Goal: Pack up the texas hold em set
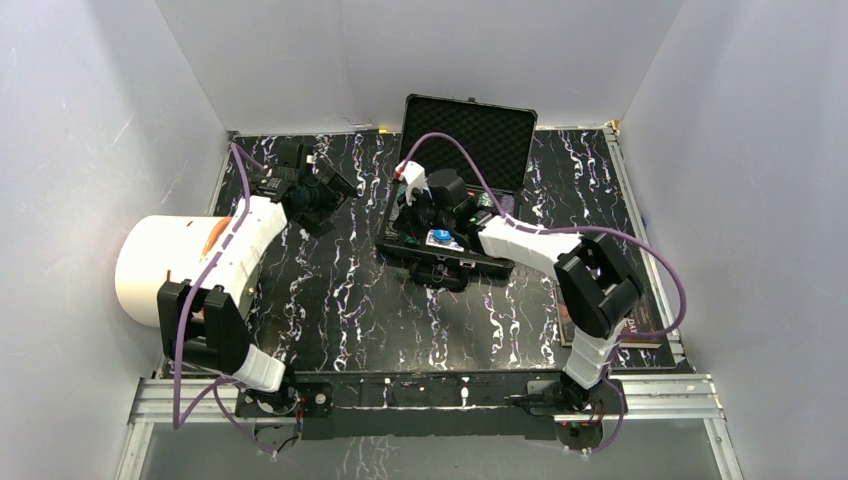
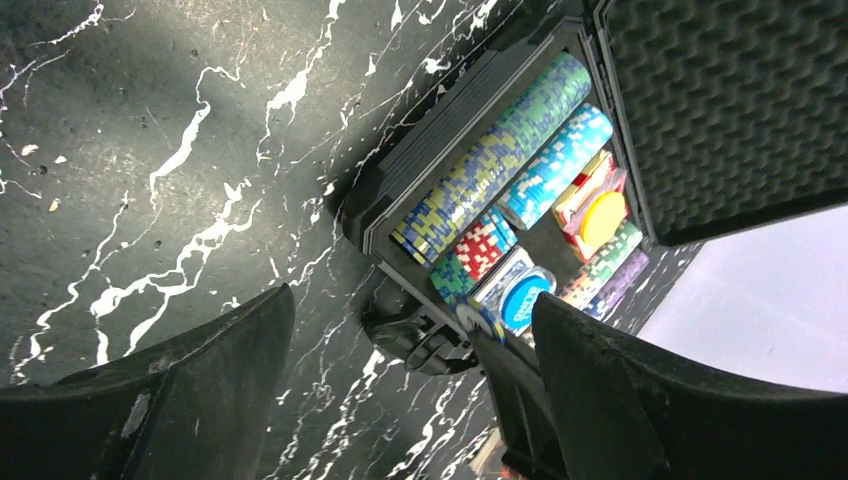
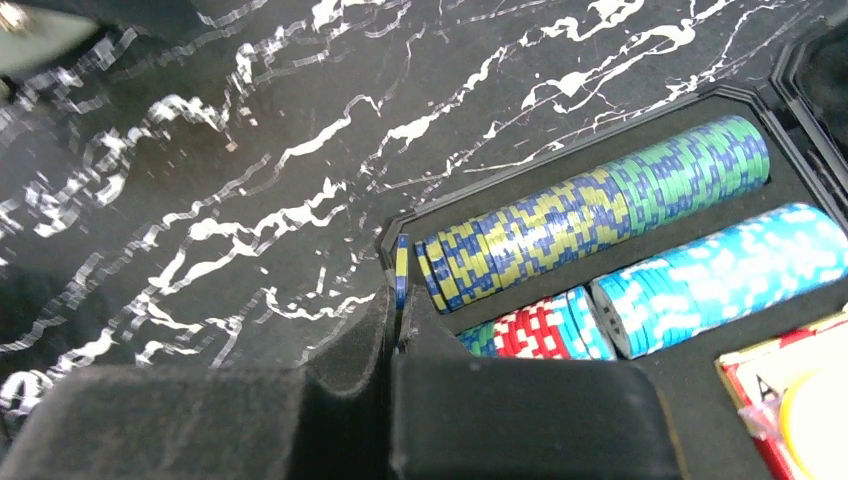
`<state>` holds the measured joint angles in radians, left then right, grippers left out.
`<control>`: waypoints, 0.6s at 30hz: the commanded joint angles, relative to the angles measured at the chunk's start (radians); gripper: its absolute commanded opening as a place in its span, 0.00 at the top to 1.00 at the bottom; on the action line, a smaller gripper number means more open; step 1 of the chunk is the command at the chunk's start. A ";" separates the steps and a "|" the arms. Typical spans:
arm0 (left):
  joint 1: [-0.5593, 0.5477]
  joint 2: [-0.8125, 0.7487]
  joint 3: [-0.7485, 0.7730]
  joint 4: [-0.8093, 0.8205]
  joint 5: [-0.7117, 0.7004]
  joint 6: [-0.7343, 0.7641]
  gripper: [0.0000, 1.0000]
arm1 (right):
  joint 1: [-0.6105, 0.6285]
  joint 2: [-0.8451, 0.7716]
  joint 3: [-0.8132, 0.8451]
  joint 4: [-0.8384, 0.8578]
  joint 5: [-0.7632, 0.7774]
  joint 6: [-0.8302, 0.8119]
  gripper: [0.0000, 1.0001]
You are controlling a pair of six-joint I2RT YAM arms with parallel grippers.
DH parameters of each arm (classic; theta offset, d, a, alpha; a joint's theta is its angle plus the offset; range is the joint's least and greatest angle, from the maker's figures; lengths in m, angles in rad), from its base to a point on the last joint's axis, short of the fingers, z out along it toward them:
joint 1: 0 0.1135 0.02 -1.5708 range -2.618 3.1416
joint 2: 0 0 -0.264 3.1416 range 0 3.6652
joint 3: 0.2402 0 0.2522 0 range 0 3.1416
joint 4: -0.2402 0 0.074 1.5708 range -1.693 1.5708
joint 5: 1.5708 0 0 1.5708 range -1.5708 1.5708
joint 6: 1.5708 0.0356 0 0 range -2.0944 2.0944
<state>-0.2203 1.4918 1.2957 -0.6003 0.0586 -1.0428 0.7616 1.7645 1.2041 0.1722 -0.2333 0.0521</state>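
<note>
The black case (image 1: 440,262) lies open at the middle back of the table, its foam lid (image 1: 468,135) upright. Rows of multicoloured chips (image 2: 500,160) fill the tray, with a red deck (image 2: 582,195), a yellow disc (image 2: 603,218) and a blue disc (image 2: 525,298) on a blue deck. My right gripper (image 3: 398,305) is shut on one blue-and-yellow chip (image 3: 401,262), held on edge at the tray's corner beside the blue-and-yellow row (image 3: 520,235). My left gripper (image 2: 412,300) is open and empty over the bare table left of the case; in the top view it (image 1: 335,190) is apart from the case.
A big white cylinder (image 1: 165,265) stands at the left beside the left arm. A dark book (image 1: 640,338) lies at the right under the right arm. The case handle (image 2: 420,335) sticks out toward the table middle. White walls close in three sides.
</note>
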 commanded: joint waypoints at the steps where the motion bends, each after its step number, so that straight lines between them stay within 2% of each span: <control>1: 0.038 -0.007 0.036 -0.059 0.031 0.127 0.12 | 0.008 0.065 0.089 -0.046 -0.071 -0.192 1.00; 6: 0.057 0.006 0.033 -0.060 0.056 0.141 0.12 | 0.027 0.111 0.125 -0.076 -0.034 -0.249 1.00; 11: 0.069 0.016 0.027 -0.060 0.077 0.153 0.12 | 0.056 0.138 0.138 -0.077 0.121 -0.320 0.98; 16: 0.077 0.026 0.028 -0.059 0.089 0.160 0.12 | 0.077 0.159 0.135 -0.069 0.232 -0.380 0.90; 18: 0.080 0.032 0.032 -0.061 0.095 0.165 0.12 | 0.082 0.170 0.143 -0.069 0.251 -0.385 0.83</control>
<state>-0.1516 1.5177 1.3006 -0.6369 0.1169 -0.9039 0.8413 1.9133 1.3003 0.0769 -0.0982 -0.2672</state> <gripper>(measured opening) 0.874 0.117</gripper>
